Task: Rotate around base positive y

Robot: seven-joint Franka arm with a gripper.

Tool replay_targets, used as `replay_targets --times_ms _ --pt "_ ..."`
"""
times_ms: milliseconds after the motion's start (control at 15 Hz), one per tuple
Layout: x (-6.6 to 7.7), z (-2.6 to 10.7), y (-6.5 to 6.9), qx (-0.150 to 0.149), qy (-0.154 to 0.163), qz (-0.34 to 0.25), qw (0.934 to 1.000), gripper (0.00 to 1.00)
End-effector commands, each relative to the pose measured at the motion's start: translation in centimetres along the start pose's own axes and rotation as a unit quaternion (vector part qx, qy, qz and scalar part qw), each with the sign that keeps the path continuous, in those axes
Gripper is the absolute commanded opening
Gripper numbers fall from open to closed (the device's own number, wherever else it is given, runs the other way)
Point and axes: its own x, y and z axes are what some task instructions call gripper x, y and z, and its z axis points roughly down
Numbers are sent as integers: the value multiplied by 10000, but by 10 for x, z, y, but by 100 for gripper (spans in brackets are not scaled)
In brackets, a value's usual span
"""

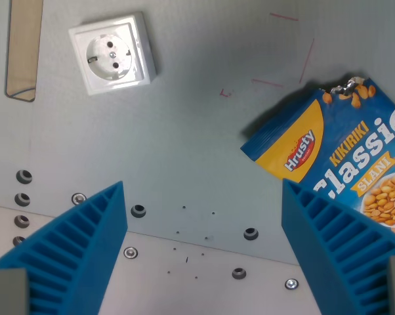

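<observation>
My gripper (204, 203) stands open, its two blue ribbed fingers (79, 243) rising from the bottom corners of the wrist view with nothing between them. A blue and yellow peanut snack bag (335, 154) lies flat on the grey table at the wrist view's right, its lower corner hidden behind the right finger. A white wall socket (112, 54) lies on the table at the upper left, well beyond the left finger.
The grey table plate (204, 125) ends in a seam with bolts and screw holes (138, 210) between the fingers. A beige strip (21, 49) runs down the top left edge. Faint red marker lines (283, 49) cross the upper right.
</observation>
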Motion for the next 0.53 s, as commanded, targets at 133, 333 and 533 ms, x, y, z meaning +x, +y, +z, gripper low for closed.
replay_targets --times_ms 133,333,533 --pt "0 -2 0 30 -107 0 9999 100" --pt "0 -2 0 83 -299 0 9995 100" --pt "0 -2 0 136 -492 -2 9987 100"
